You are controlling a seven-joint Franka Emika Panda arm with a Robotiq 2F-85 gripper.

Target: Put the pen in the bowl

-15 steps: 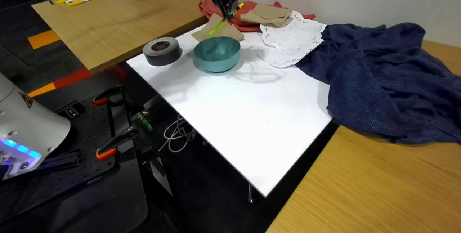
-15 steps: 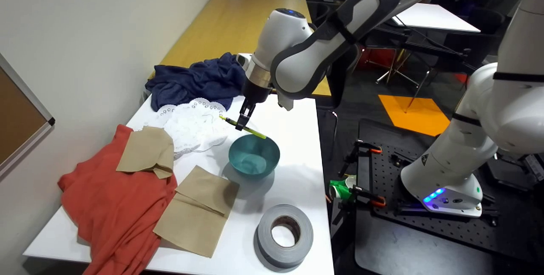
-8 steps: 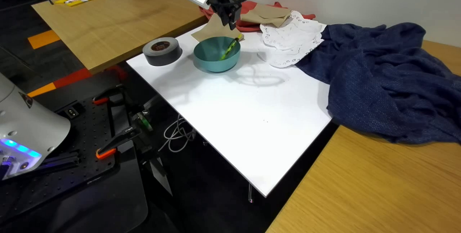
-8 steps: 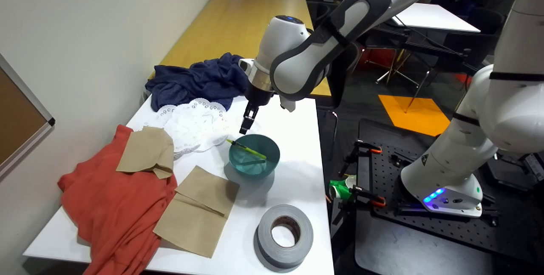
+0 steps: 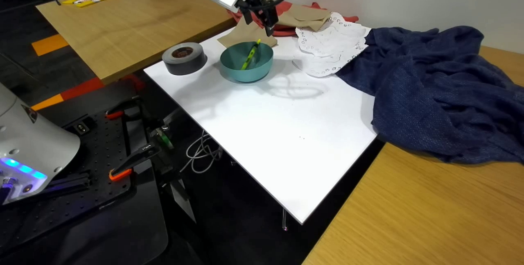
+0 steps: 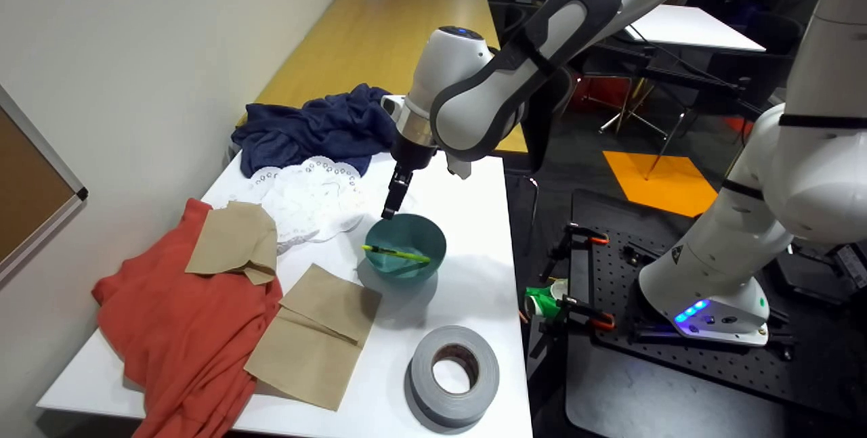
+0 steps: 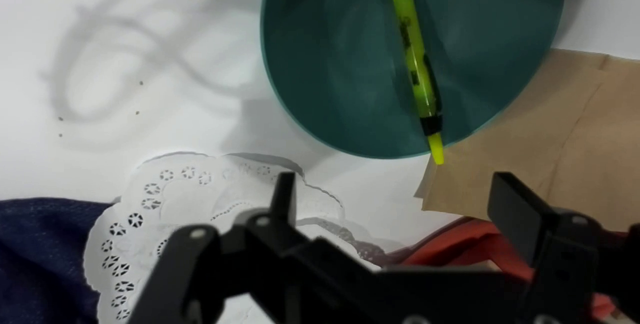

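The dark markings on the yellow-green marker pen (image 7: 415,58) are too small to read, as is the print inside the core of the grey tape roll (image 5: 184,61), which lies well apart from the Robotiq gripper (image 7: 394,191). A second ago the gripper held the pen above the teal bowl (image 7: 345,68); now its fingers are spread wide, holding nothing, and the pen leans in the bowl, below and just beyond the fingertips, one end over the rim nearest them.
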